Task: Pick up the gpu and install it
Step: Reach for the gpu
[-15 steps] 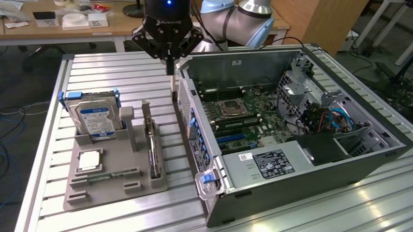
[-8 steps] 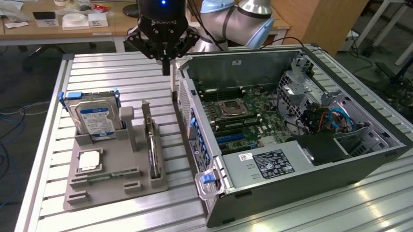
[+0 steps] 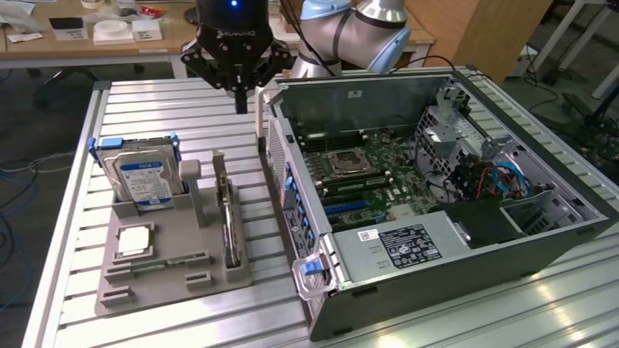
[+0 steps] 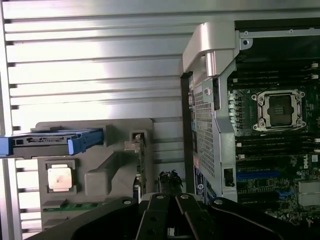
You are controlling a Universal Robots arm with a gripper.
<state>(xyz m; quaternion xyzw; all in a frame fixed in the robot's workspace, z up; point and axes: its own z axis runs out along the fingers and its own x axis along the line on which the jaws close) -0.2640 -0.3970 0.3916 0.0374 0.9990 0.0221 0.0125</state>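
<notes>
The gpu (image 3: 225, 212) is a thin dark card standing on edge in a slot of the grey holder tray (image 3: 174, 279), with its silver bracket toward the far end. In the wrist view the gpu (image 4: 141, 167) appears edge-on beside the tray's grey post. My gripper (image 3: 240, 103) hangs shut and empty above the slatted table, beyond the tray's far end and close to the case's rear corner. In the wrist view the gripper (image 4: 170, 182) points down just beside the gpu, between it and the case wall.
The open computer case (image 3: 454, 283) lies on the exterior view's right, with its motherboard (image 3: 363, 177), empty CPU socket (image 4: 279, 110) and blue slots (image 4: 257, 175) exposed. The tray also holds a hard drive in a blue frame (image 3: 143, 180), a CPU (image 3: 133, 241) and a green memory stick (image 3: 159, 262).
</notes>
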